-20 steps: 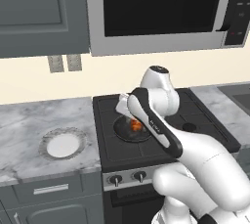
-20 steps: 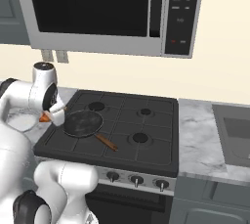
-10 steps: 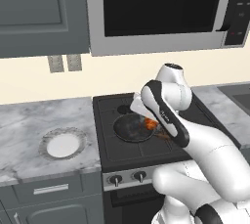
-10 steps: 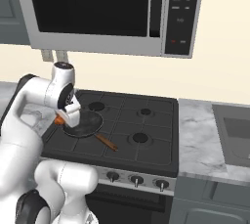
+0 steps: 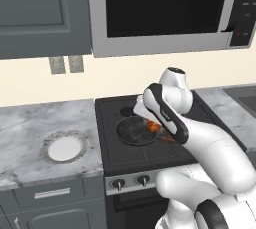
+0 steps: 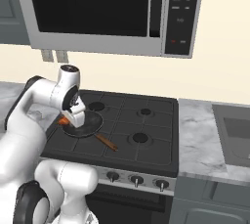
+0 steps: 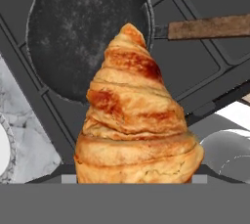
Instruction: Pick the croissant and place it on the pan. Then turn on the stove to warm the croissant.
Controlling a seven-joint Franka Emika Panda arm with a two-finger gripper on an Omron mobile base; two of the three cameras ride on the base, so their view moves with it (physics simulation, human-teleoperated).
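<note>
Currently, carry stage: pastry in the air, not yet set down.
Croissant: held at the gripper, closed on it; finger tips show at both sides of the pastry's wide end in the hand view. Orange patch also shows at the gripper in the left base view, over the pan's right part.
Long axis: runs straight out from the hand, tapered tip pointing away toward the pan.
Pan: round dark skillet on the near left burner; lies directly ahead of the croissant's tip. Tip overlaps the pan's rim on the handle side; wide end hangs over bare grate just outside it.
Handle: brown wood, points right and near across the stove; well clear of the pastry.
Key relation: pan centre sits beyond the tip, so the release likely needs a small shift further over the pan, then down.
Knobs: front panel, untouched; burner step not yet begun.
Plate: white, on the marble counter left of the stove.
</note>
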